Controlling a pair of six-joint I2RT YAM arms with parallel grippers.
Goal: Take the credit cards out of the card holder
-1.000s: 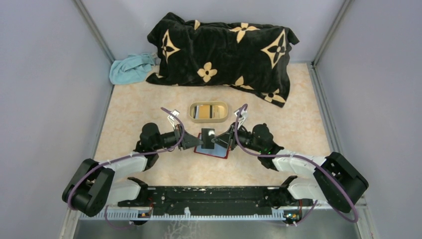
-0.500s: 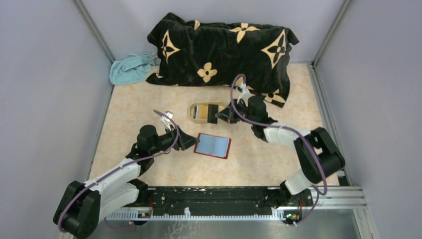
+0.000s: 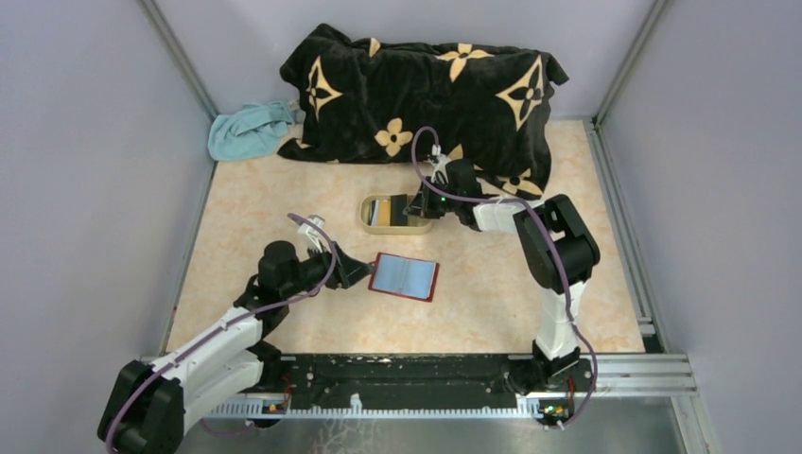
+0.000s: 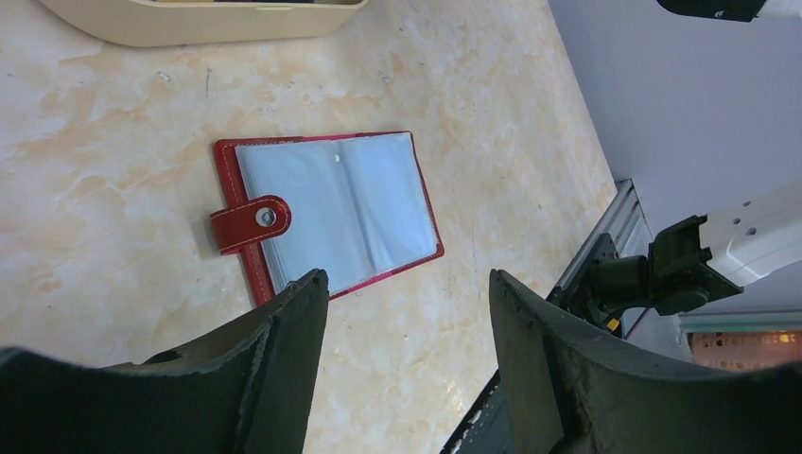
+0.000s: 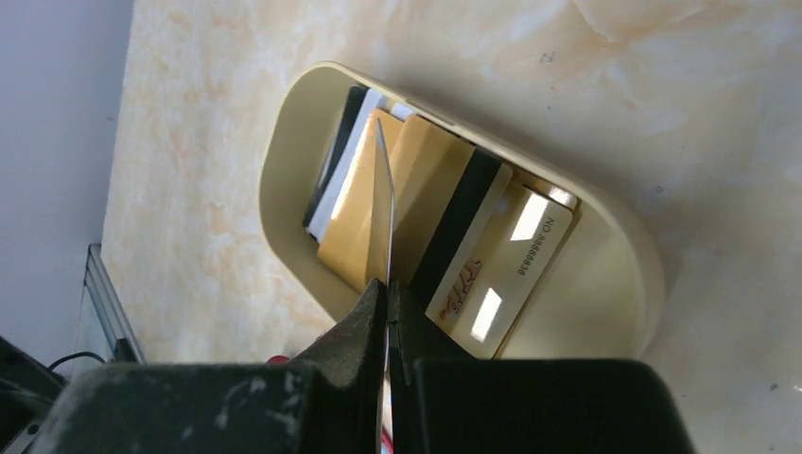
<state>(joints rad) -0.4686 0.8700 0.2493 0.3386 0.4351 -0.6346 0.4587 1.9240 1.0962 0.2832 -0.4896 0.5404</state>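
**While one card hangs over the tray, the holder looks bare**

Since both pale pockets of the holder [image 4: 331, 203] show no card in the left wrist view, I judge the emptying almost done. The holder lies open and flat near the middle of the table [image 3: 586, 246], with its red tab [image 4: 251, 225] at its 9 o'clock edge in the top view.

The left pincer [image 3: 364, 272] sits at the holder's 9 o'clock. Its fingers are apart and clamped on nothing, just beside the holder and not touching it as far as I can tell.

The tray [image 3: 363, 214] stands at the holder's 12 o'clock. Above its 3 o'clock half, the right pincer [image 5: 388, 284] is pressed together on one card [image 5: 382, 180]. That card is seen edge-on, so I cannot tell its colour.

What is left, in my judgement, is to let this card drop among the others. Whether anything hides behind a pocket I cannot tell.

Counted:
- One holder.
- One tray.
- One card in the right pincer.
- About five cards [image 5: 430, 180] in the tray: a black one, a white one, two gold ones and a cream one with a dark stripe. They overlap, so the number is not certain.
- One black blanket [image 3: 426, 95] at the table's 12 o'clock.
- One teal cloth [image 3: 248, 130] at its 10 o'clock.
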